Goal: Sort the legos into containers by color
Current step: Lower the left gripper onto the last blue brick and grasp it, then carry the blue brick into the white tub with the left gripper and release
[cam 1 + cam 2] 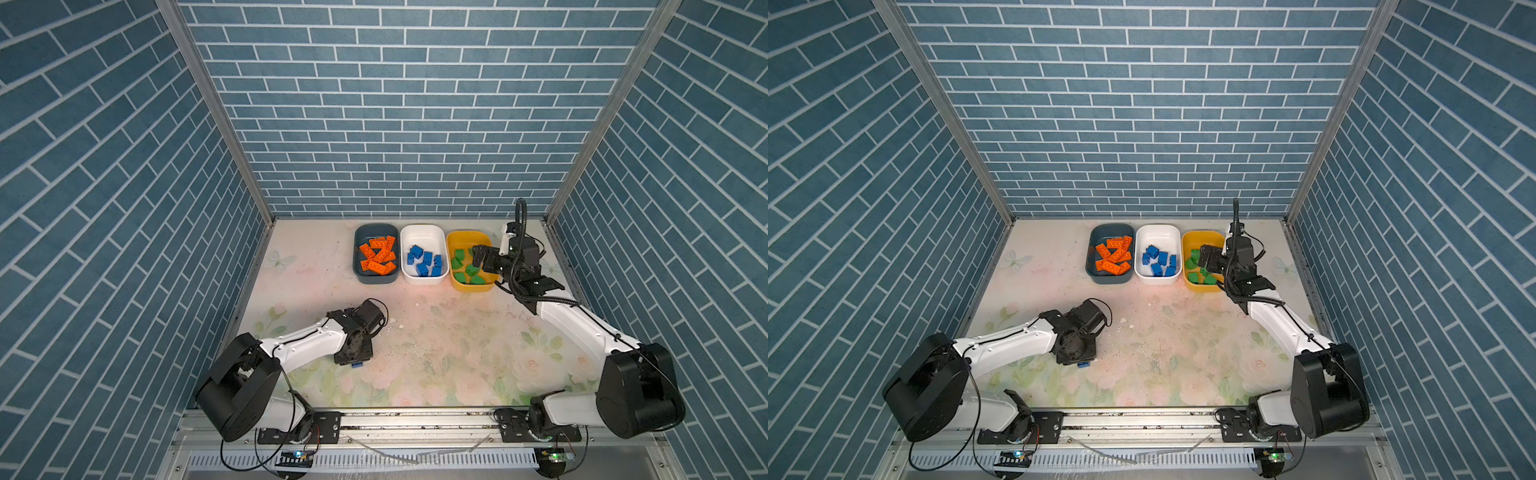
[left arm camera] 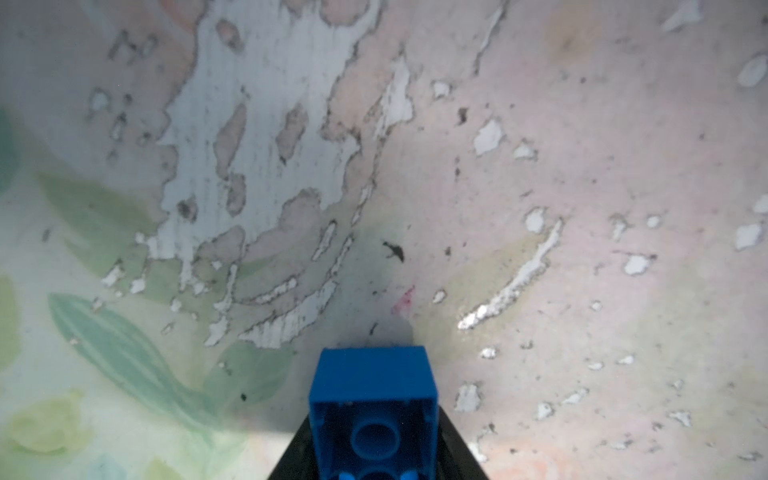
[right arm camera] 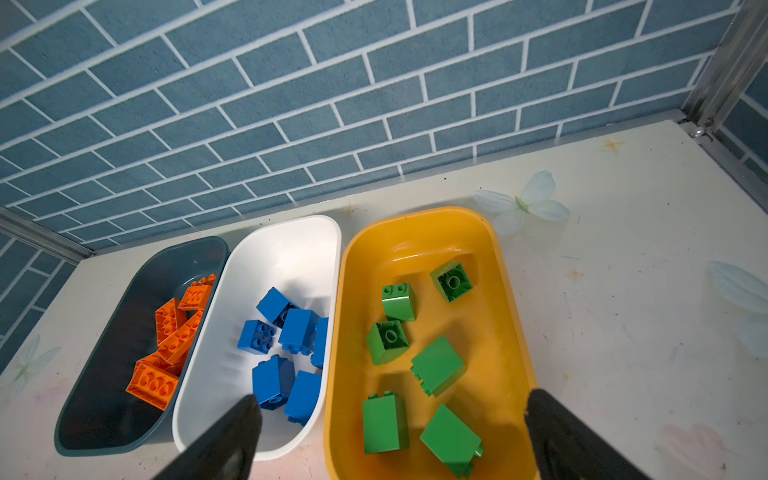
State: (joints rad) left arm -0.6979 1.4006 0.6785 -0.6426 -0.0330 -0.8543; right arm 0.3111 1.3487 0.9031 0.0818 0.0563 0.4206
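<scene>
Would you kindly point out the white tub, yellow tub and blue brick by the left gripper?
white tub (image 1: 424, 236): a top view, bare floor.
yellow tub (image 3: 419, 232): right wrist view, far wall.
blue brick (image 2: 374, 374): left wrist view, side face.

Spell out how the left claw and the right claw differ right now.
Jaws: the left claw is closed around a blue brick; the right claw stands wide open and empty.
Place: the left claw is down at the table, towards its front; the right claw hovers over the yellow tub holding green bricks.
Shared: both have black fingers.
</scene>
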